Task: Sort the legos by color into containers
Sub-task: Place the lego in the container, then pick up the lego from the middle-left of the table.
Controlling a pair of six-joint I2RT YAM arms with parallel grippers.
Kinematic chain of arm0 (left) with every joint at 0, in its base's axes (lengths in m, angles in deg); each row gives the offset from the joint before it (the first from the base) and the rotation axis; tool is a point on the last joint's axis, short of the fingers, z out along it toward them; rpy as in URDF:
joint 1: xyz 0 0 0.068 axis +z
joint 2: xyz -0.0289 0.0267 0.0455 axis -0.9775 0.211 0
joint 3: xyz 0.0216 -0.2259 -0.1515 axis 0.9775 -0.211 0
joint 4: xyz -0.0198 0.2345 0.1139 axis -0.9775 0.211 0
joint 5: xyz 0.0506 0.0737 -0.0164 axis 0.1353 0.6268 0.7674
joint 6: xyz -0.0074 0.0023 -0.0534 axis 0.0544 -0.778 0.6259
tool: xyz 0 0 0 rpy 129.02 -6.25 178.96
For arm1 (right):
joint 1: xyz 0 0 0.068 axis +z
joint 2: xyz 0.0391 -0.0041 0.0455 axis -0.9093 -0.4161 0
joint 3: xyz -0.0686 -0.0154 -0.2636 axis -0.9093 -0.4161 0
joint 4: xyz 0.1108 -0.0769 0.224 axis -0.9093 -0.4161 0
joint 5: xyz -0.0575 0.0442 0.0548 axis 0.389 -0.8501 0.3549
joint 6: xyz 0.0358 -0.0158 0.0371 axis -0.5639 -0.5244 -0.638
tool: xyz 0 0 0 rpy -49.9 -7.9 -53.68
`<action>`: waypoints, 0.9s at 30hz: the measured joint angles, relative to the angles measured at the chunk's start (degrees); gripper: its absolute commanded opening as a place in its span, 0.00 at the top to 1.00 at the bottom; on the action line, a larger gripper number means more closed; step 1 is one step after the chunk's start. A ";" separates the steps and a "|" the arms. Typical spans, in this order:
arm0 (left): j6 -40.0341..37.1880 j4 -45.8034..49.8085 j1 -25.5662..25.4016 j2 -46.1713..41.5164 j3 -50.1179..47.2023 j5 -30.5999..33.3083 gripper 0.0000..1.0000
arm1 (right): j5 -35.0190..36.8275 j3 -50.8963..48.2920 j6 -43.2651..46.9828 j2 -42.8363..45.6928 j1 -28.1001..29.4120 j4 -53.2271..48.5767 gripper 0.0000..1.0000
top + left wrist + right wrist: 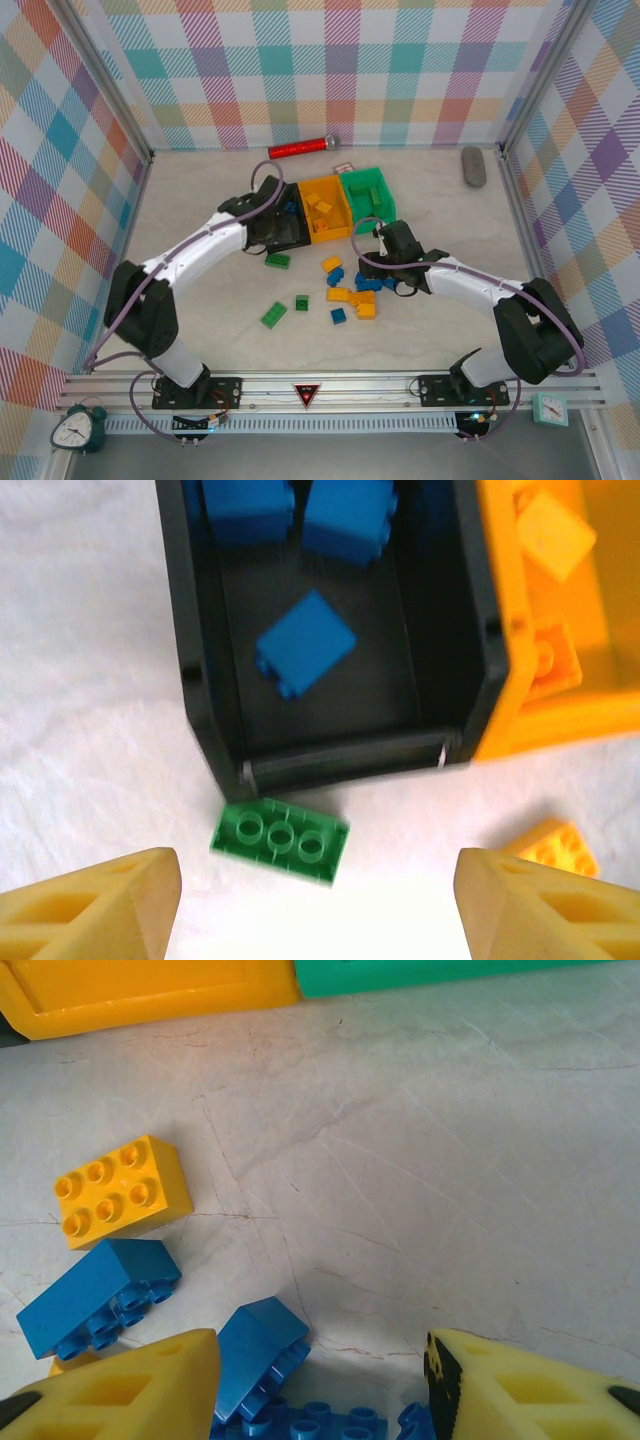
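Over the black plastic bin's [200, 720] near edge, your left gripper [318, 880] gapes empty, blue studded bricks [305, 640] sorted inside; right gripper [320, 1355] likewise parted, empty.

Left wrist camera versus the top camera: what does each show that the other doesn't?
Left wrist: three blue legos lying inside the black bin.
Top: the green bin, the red cylinder, the grey oval object and the loose legos mid-table.
Both: the black bin, the orange bin and the green lego just outside the black bin.
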State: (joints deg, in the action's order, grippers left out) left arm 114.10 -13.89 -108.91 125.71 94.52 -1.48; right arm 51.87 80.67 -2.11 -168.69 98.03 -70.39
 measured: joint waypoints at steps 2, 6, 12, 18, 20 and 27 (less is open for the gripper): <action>-0.39 -1.92 -0.24 -4.11 -5.38 -3.21 0.30 | -0.02 0.00 -0.02 -0.11 0.00 0.33 0.43; -0.72 -4.33 -2.82 -9.42 -13.00 -8.22 0.30 | -0.24 0.00 -0.39 -0.50 0.00 1.16 0.43; -0.61 -4.79 -13.07 -8.31 -16.22 -9.03 0.32 | -0.17 0.00 -0.85 -0.85 0.00 1.62 0.43; 0.11 -4.70 -18.05 0.13 -16.06 -7.50 0.35 | 2.19 -1.68 -0.87 2.14 -0.22 2.29 0.43; 0.68 -4.55 -18.21 2.21 -16.06 -6.62 0.35 | 2.86 -2.95 -0.87 4.68 -0.79 2.34 0.43; 2.19 -4.83 -18.23 6.91 -14.53 -5.66 0.48 | 3.69 -3.54 -0.94 6.93 -2.23 2.43 0.43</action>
State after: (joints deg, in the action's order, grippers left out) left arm 116.29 -18.72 -127.14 132.62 79.98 -7.15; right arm 55.57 77.13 -3.05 -161.76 95.80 -67.96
